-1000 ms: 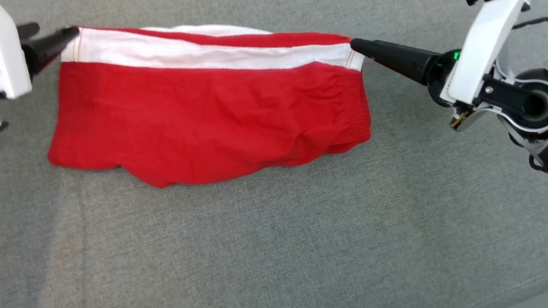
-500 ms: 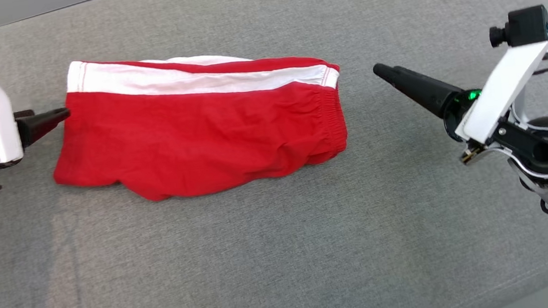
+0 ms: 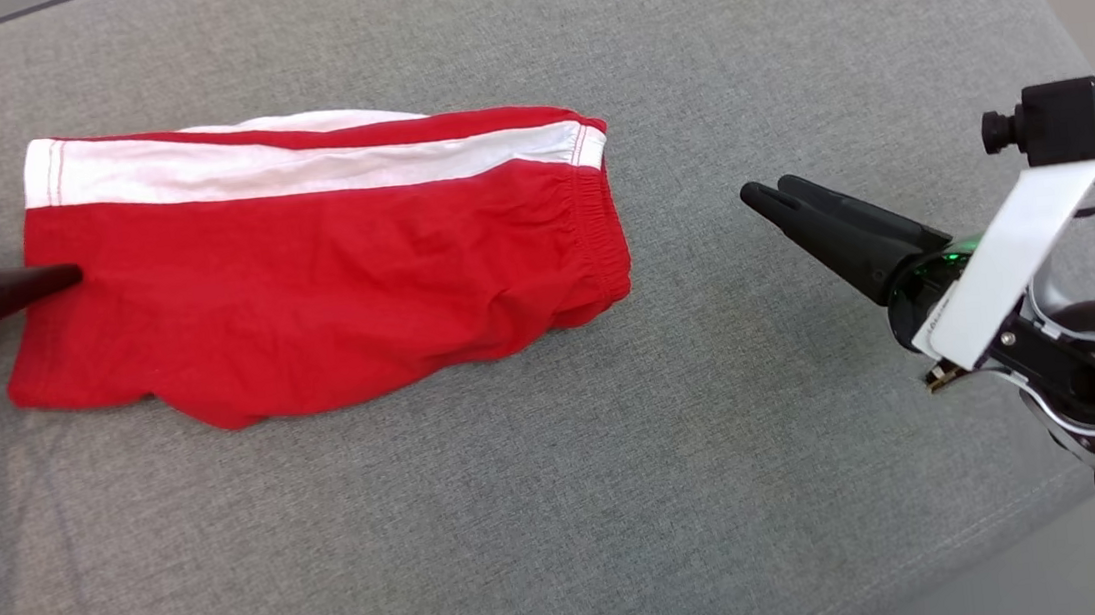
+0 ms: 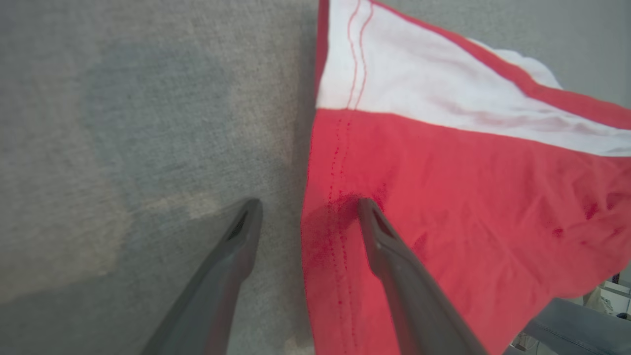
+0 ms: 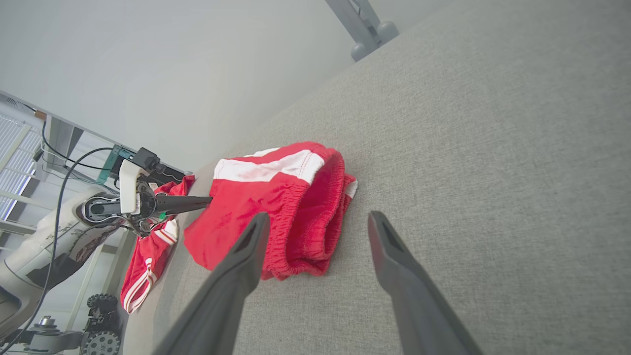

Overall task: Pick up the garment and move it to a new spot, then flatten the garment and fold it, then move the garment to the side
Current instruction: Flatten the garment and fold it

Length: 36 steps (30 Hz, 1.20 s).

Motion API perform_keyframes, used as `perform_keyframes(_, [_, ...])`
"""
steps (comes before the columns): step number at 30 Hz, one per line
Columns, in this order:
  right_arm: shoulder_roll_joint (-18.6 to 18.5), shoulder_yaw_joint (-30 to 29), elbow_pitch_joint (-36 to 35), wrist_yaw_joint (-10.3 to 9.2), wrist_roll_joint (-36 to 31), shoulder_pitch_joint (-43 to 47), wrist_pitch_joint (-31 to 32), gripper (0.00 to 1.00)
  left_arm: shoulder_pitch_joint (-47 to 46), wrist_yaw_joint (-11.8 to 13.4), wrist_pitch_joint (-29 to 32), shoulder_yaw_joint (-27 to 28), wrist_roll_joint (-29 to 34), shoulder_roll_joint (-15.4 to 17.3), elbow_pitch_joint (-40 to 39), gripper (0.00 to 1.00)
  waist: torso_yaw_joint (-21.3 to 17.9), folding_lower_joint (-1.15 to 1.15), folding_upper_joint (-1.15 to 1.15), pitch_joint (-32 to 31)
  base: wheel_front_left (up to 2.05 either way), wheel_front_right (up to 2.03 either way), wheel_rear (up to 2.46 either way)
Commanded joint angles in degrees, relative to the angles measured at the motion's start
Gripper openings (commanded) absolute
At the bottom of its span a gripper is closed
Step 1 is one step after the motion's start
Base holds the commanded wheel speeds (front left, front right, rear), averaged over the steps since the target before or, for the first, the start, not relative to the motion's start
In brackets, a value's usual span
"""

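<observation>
Red cotton shorts with a white side stripe [image 3: 324,279] lie on the big grey woven cushion [image 3: 569,526], in its far left part as you look down from the head. The cushion is the biggest thing here, and it gives the shorts a soft, flat bed. The shorts lie flat with one leg on top of the other, so I think they are folded once. A second red and white cloth [image 5: 148,268] hangs off the cushion's edge by the left arm. Leave it alone.

Your left gripper [image 4: 308,207] sits at the leg end of the shorts. Its two dark fingers [image 4: 394,256] are spread apart. One is over the red cloth and the other is over the bare grey cushion, so the hem runs between them. That looks like a good place to pinch the edge, if you bring the fingers down and together. I cannot tell if the finger touches the cloth.

Your right gripper [image 3: 765,189] is spread wide too and holds nothing. It hangs well apart from the shorts and points toward the crinkly elastic waistband [image 3: 606,241]. I think it is placed there so it can come in and take that end.
</observation>
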Motion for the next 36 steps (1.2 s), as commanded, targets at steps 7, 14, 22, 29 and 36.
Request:
perform_keyframes(7, [-0.76,-1.26,-2.4,0.04,-0.6,3.47,-2.14,1.0,1.7,-0.01,4.5,0.91,-4.02,-1.31,-2.95,1.0,-0.81,0.0,0.0,1.58,0.0,0.0,0.0])
perform_keyframes(14, [0.14,-1.32,-2.85,0.04,-0.9,3.7,-2.25,1.0,1.03,0.2,5.7,1.38,-4.42,-0.8,-5.73,0.28,-0.78,0.0,0.0,2.35,0.0,0.0,0.0])
perform_keyframes(22, [0.63,-1.42,-1.84,0.04,-1.3,3.74,-1.6,1.0,1.45,0.28,5.15,1.81,-4.23,-0.13,-8.06,0.0,0.54,0.0,0.0,1.47,0.0,0.0,0.0])
perform_keyframes(29, [0.37,-0.97,-0.12,0.04,-1.17,5.05,-0.48,1.0,4.23,0.02,4.06,1.57,-4.99,-1.04,-9.3,0.0,3.23,0.0,0.0,-3.72,0.0,0.0,0.0])
perform_keyframes(36, [-0.2,-0.75,0.87,0.04,-0.39,6.48,1.16,1.0,7.87,1.48,3.53,0.95,-5.88,-1.29,-10.75,0.0,5.86,0.0,0.0,-7.94,0.0,0.0,0.0])
